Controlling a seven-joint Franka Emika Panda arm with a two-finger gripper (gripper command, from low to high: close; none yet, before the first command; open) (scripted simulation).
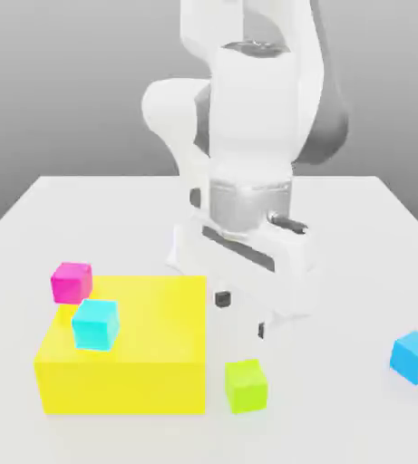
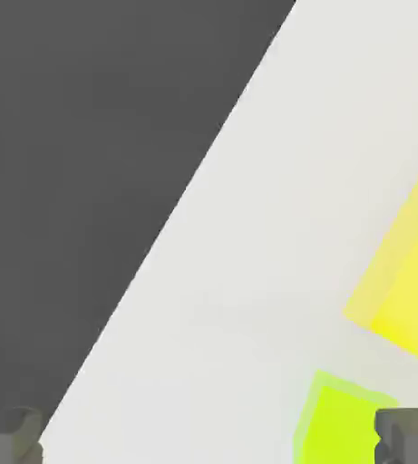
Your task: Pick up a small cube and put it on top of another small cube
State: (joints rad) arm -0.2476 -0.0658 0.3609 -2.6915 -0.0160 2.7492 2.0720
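Outwardly, in the exterior view, the small lime-green cube sits flat on the white table, just beside the near corner of the big yellow block on the exterior view's right. It has no long axis, being equal on all sides; it stands slightly turned, one vertical edge angled toward the camera. Its faces are plain and matte. The gripper hangs above the table behind the cube, its two dark fingertips set apart and holding nothing. A cyan cube rests on the yellow block, a magenta cube sits at its far corner, and a blue cube lies well apart toward the exterior view's right.

From the hand view, the lime-green cube lies close to one dark fingertip, with the yellow block near it; the other fingertip stands far off, so the jaws are spread wide.
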